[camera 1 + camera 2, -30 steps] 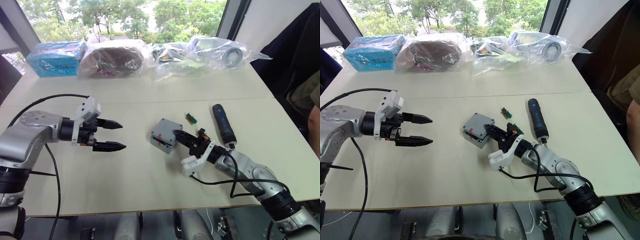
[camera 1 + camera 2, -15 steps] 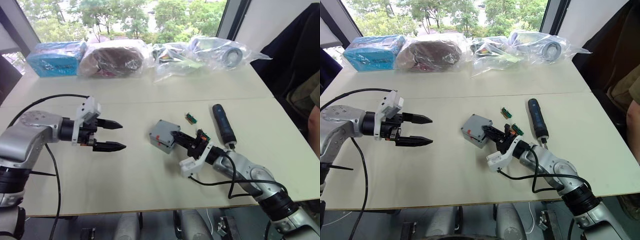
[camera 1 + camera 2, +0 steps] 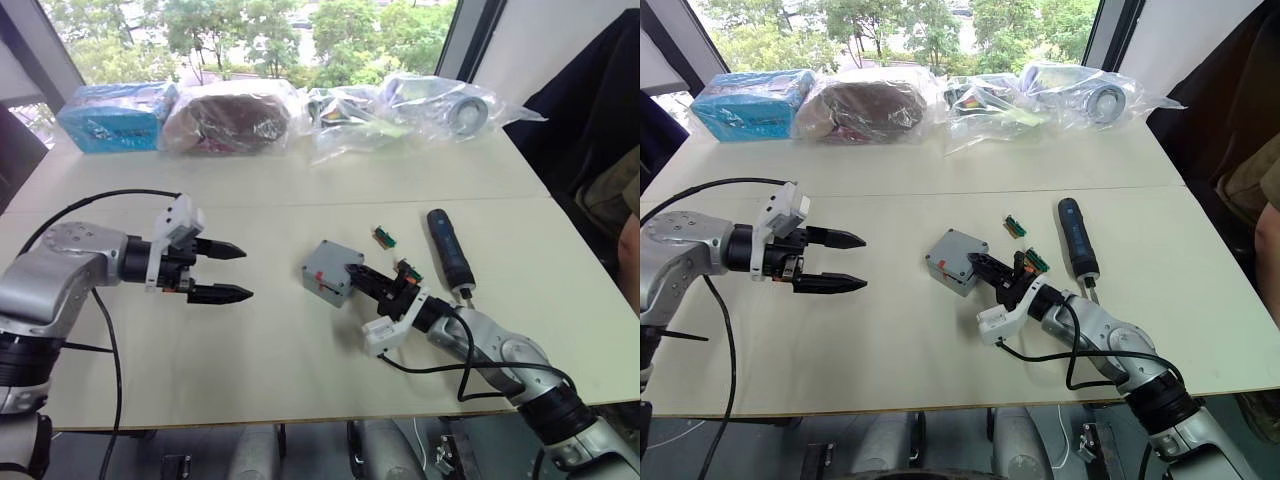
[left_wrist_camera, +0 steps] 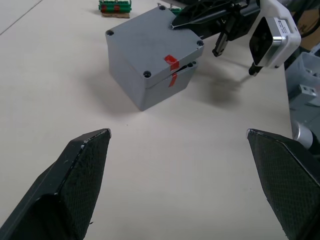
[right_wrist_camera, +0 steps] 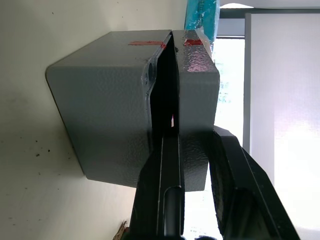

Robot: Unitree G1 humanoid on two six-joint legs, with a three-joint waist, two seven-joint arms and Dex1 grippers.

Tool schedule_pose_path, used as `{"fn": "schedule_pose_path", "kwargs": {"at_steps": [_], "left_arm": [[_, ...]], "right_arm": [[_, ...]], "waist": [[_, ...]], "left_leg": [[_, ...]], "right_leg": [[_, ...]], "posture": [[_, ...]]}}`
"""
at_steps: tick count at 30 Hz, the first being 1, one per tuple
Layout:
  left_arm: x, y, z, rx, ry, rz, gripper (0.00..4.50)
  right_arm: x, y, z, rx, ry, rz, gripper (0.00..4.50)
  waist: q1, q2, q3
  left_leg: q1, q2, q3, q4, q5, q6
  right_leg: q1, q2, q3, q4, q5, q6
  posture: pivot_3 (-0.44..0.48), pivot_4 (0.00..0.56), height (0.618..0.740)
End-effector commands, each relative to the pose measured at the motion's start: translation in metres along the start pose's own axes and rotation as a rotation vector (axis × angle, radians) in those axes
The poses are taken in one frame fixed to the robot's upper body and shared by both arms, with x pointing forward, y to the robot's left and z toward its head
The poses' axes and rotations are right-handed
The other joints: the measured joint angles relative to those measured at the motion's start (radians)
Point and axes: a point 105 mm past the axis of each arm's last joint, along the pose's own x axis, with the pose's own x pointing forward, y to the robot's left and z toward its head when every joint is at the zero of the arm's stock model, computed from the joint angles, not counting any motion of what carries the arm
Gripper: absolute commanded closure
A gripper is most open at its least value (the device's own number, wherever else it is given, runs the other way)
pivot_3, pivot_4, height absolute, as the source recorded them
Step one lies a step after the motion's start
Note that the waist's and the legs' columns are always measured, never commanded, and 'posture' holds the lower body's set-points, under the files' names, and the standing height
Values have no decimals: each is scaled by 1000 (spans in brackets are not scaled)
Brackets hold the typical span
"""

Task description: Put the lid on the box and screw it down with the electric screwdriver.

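Your right gripper is on the lid: in the right wrist view one finger sits in the gap between lid and box, the other lies over the lid's outer face, so the fingers are pinched on the lid's edge. The lid sits on top of the box but not flush; a dark gap shows along the side nearest that gripper, and the red marks on the lid and box nearly line up. The box stands on the table just ahead of the right gripper's fingertips.

The electric screwdriver lies flat on the table beside the right forearm, on its outer side, apart from the box and untouched. Two small green parts lie between screwdriver and box, one of them close behind the right gripper.

Your left gripper hangs over the table well to the left of the box, fingers spread wide and holding nothing, pointing toward the box.

How deep the inner finger reaches is hidden inside the gap. You can't see the inside of the box. The far-side plastic bags hold items that are hard to make out.
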Motion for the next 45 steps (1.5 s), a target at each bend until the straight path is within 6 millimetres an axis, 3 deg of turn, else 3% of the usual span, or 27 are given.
{"fn": "schedule_pose_path", "kwargs": {"at_steps": [1, 4, 7, 11, 16, 17, 22, 26, 27, 28, 29, 33, 38, 40, 45], "left_arm": [[5, 4, 15, 80, -26, 16, 22], [11, 8, 20, 91, -46, 24, 22], [29, 12, 35, 128, -104, 15, 682], [50, 12, 47, 141, -165, -8, 2276], [78, 14, 44, 157, -176, -44, 4316], [84, 15, 41, 162, -169, -55, 4459], [114, 18, 20, 198, -107, -76, 4459], [126, 22, 11, 211, -85, -75, 4459], [129, 22, 9, 214, -77, -79, 4487], [131, 22, 7, 216, -72, -83, 4487], [132, 22, 5, 218, -63, -86, 4500], [134, 18, -5, 224, -17, -125, 4500], [136, 14, -17, 210, 37, -146, 4500], [136, 14, -24, 203, 67, -149, 4500], [137, 19, -45, 193, 153, -126, 4500]], "right_arm": [[-6, 18, -1, 2, 5, 66, 4318], [-7, 20, -2, 3, 8, 70, 4318], [-6, 20, -2, -1, 9, 69, 4318], [-6, 21, -3, -5, 13, 71, 4318], [-7, 22, -3, -7, 13, 77, 4318], [-8, 23, -3, -7, 13, 78, 4318], [-10, 25, -3, -10, 7, 92, 4318], [-11, 26, -2, -8, 2, 98, 4318], [-11, 26, -1, -7, -3, 101, 3818], [-11, 27, -1, -7, -6, 103, 3818], [-12, 27, -1, -5, -8, 103, 3264], [-15, 26, -2, -3, -24, 106, 1835], [-19, 21, -2, -7, -78, 95, 277], [-21, 19, -4, -11, -85, 93, 46], [-26, 16, -7, -14, -139, 101, 46]], "waist": [[1, -1, 0], [1, -2, -1], [4, -2, -2], [1, -3, -2], [0, -3, -3], [1, -3, -3], [3, -3, -3], [5, -2, -3], [5, -2, -4], [5, -2, -4], [5, -2, -4], [2, -4, -7], [1, -7, -15], [0, -7, -20], [5, -7, -25]], "left_leg": [[0, 0, 0, 0, 0, 0], [0, 0, 0, 0, 0, 0], [1, 0, 0, 0, 0, 0], [1, -1, 0, 1, 0, 0], [2, -1, 0, 1, 0, 0], [2, -1, 0, 1, 0, 0], [2, -1, 0, 1, 0, 0], [3, -1, 0, 1, 0, 0], [3, -1, 0, 1, 0, 0], [4, -2, 0, 1, 0, 0], [5, -2, 0, 1, 0, 0], [20, -1, 0, 0, -1, 1], [20, -2, -1, 0, -1, 1], [20, -2, -1, 0, -1, 1], [20, -2, -1, 0, -1, 1]], "right_leg": [[0, 0, 0, 0, 0, 0], [1, 0, 0, 0, 0, 0], [1, 0, 0, 0, 0, 0], [2, 0, 1, 0, 1, 2], [2, 0, 1, 0, 2, 3], [2, 0, 1, 0, 2, 3], [3, 0, 1, 0, 2, 3], [4, 0, 1, 0, 2, 3], [4, 0, 1, 0, 2, 3], [5, 0, 1, 0, 2, 3], [7, 0, 1, -1, 2, 3], [23, 0, 1, -5, -1, 0], [24, 0, 2, -4, -1, 0], [24, 0, 2, -4, -1, 0], [24, 0, 2, -5, -1, 0]], "posture": [[0, 150, 740], [0, 150, 740], [0, 150, 740], [0, 150, 740], [0, 150, 740], [0, 150, 740], [0, 150, 740], [0, 150, 740], [0, 150, 740], [0, 150, 740], [0, 150, 740], [0, 150, 740], [0, 150, 740], [0, 150, 740], [0, 150, 740]]}}
